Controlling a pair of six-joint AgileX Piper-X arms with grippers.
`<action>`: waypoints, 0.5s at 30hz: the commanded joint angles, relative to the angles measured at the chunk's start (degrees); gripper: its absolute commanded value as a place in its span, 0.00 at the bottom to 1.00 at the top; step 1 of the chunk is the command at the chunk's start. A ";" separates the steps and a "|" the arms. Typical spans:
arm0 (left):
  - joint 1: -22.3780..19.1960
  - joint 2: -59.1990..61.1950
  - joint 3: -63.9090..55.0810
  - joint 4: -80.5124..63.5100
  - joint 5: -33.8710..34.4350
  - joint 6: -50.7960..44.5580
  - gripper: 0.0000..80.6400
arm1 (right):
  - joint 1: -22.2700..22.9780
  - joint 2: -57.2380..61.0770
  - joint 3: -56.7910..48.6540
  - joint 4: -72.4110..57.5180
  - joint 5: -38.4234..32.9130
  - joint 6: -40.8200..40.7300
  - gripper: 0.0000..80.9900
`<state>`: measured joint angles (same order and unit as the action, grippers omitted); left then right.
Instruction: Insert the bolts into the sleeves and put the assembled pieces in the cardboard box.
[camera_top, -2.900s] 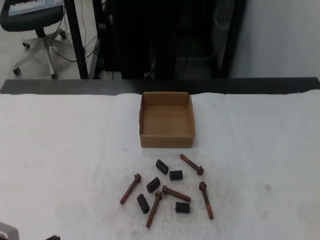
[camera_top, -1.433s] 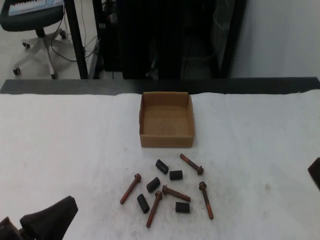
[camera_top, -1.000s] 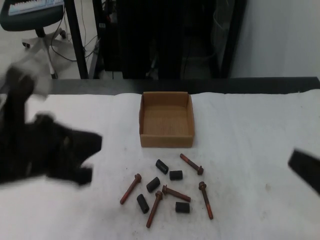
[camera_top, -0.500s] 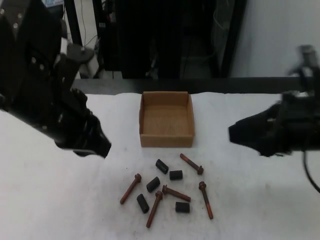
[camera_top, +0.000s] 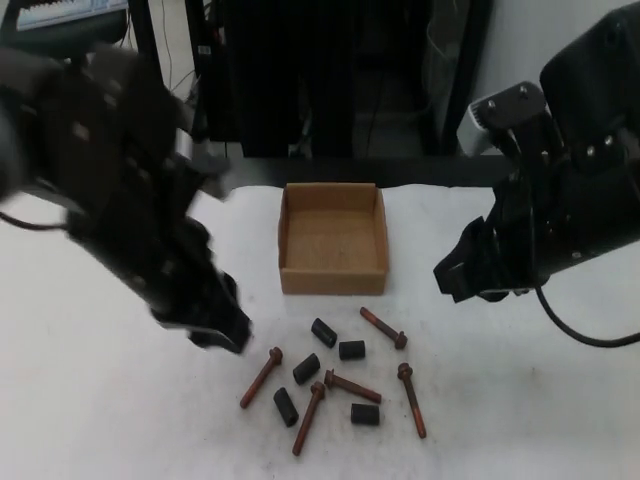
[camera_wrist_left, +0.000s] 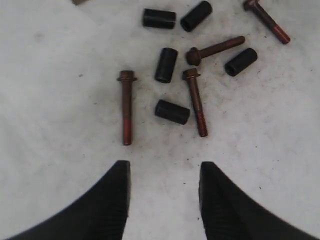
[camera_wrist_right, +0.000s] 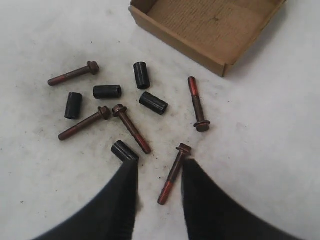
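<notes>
Though loose, rust-red bolts (camera_top: 259, 379), black sleeves (camera_top: 351, 350)

Bolts (camera_wrist_left: 126, 107) are dull reddish-brown metal, sleeves (camera_wrist_left: 172, 111) smooth matt black, cardboard box (camera_wrist_right: 175, 44) plain matt brown card, bench cover (camera_wrist_left: 60, 60) white, matt, faintly grainy and smudged, left gripper's fingers (camera_wrist_left: 107, 205) matt black, finely ribbed.

Five rusty-red bolts (camera_top: 260, 377) and five short black sleeves (camera_top: 351, 350) lie flat in a loose scatter (every bolt outside its sleeve), just on the near side of the open-topped brown cardboard box (camera_top: 332, 283).
</notes>
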<state>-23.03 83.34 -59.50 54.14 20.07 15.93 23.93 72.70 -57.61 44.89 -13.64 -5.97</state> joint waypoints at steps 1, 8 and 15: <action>-3.16 3.54 -0.36 -3.51 1.41 0.12 0.51 | 0.08 -0.24 -1.77 2.45 1.39 0.47 0.36; -5.43 9.00 -0.46 -7.80 -7.12 1.66 0.51 | -0.05 -0.63 -2.31 5.91 1.55 0.37 0.36; -5.43 11.09 -0.46 -11.58 -11.56 1.64 0.51 | -0.05 -0.63 -2.31 6.30 1.55 -1.45 0.36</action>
<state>-28.15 94.12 -59.50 44.72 9.58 17.11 23.93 72.70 -59.24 50.68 -11.92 -6.60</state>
